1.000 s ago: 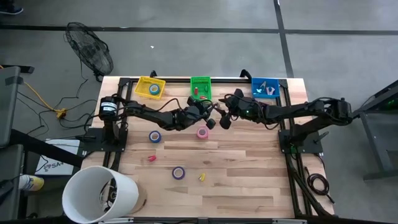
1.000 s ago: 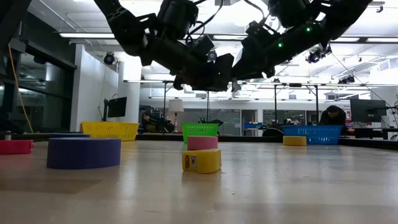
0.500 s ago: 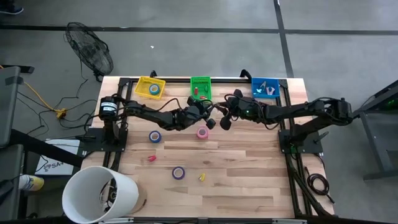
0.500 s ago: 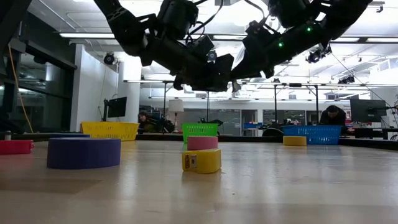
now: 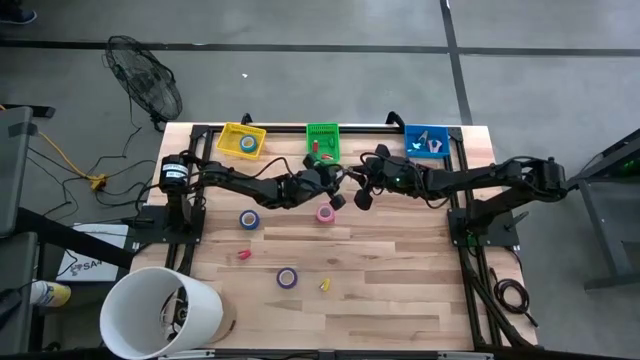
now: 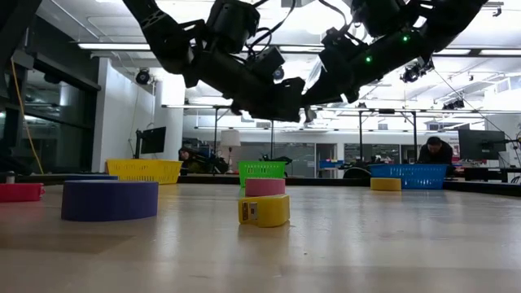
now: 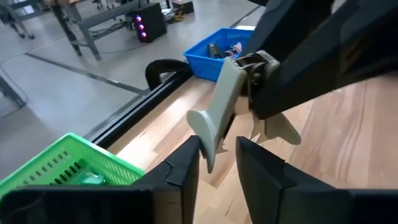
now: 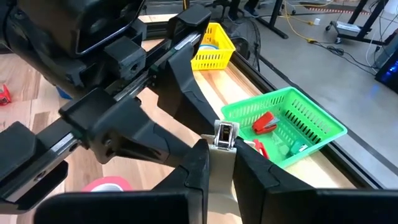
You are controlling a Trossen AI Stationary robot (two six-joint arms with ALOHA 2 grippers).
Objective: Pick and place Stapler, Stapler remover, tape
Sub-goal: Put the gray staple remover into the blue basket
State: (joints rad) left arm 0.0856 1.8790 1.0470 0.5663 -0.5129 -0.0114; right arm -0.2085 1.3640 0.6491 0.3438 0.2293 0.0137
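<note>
Gripping stapler remover (image 7: 217, 121), right gripper (image 8: 217, 163); long axis upright.

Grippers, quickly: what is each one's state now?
Left gripper: open, fingers either side of the stapler remover.
Right gripper: closed, holding the stapler remover.

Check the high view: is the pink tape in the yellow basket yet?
No. The pink tape lies on the table under the two grippers, well apart from the yellow basket.
</note>
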